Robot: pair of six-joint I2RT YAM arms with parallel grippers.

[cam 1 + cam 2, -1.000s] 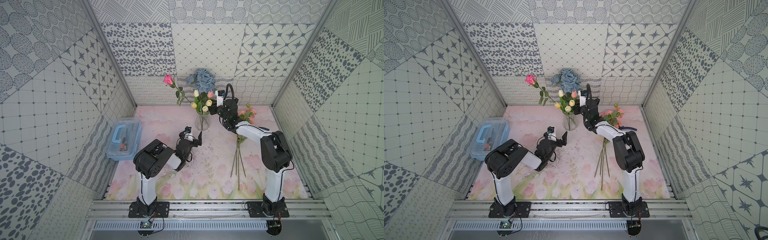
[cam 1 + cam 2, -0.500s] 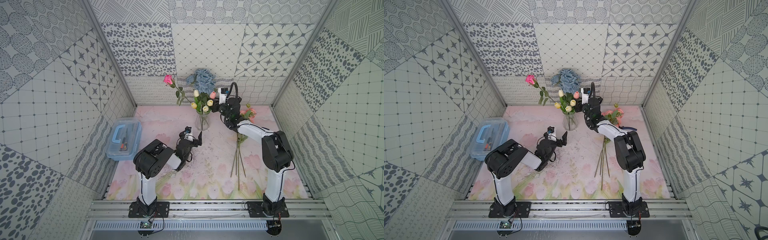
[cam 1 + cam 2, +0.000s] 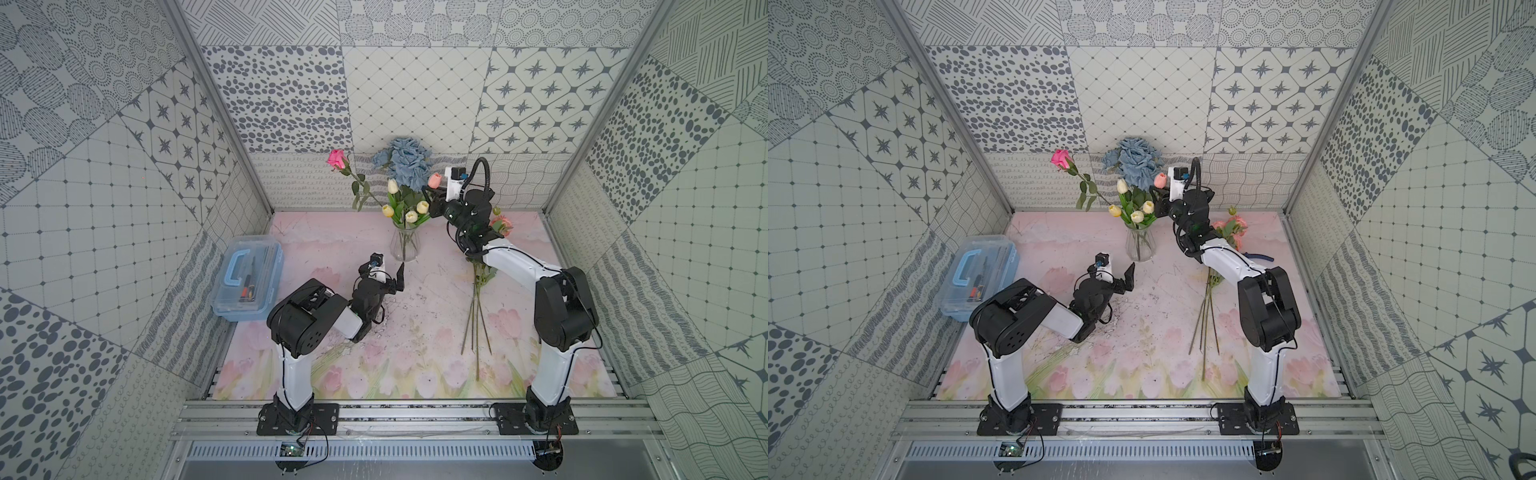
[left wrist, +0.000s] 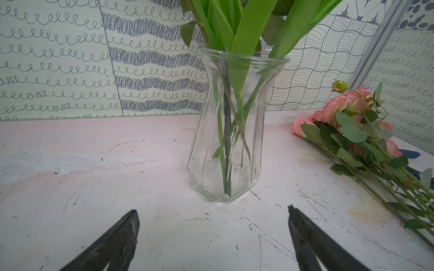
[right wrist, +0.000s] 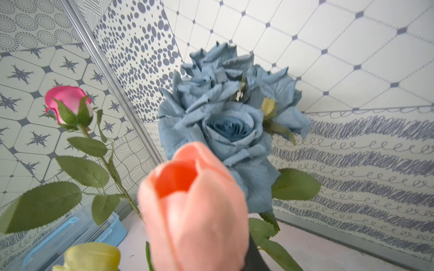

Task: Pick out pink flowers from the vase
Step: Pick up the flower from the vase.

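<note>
The clear ribbed vase (image 3: pixel 404 246) (image 4: pixel 230 131) stands at the back of the table and holds green stems. A deep-pink rose (image 3: pixel 336 159) (image 5: pixel 68 103) leans out of it to the left. My right gripper (image 3: pixel 430 198) is raised beside the bouquet, shut on the stem just under a small pink tulip (image 3: pixel 434 179). That tulip's bloom (image 5: pixel 195 211) fills the right wrist view and hides the jaws except one black finger (image 5: pixel 253 254). Several pink flowers (image 3: pixel 500 224) (image 4: pixel 347 110) lie on the table to the right. My left gripper (image 4: pixel 213 209) (image 3: pixel 392 282) stands open in front of the vase's base, holding nothing.
Dusty-blue roses (image 3: pixel 405 160) (image 5: pixel 230 122) and cream tulips (image 3: pixel 392 185) stay in the vase. A clear box with a blue handle (image 3: pixel 247 282) sits at the left wall. Blue-handled pliers (image 3: pixel 1260 257) lie behind the right arm. Patterned walls close in three sides.
My right gripper has risen and shifted right beside the bouquet, and the pink tulip has moved up and right with it. The left arm has not moved.
</note>
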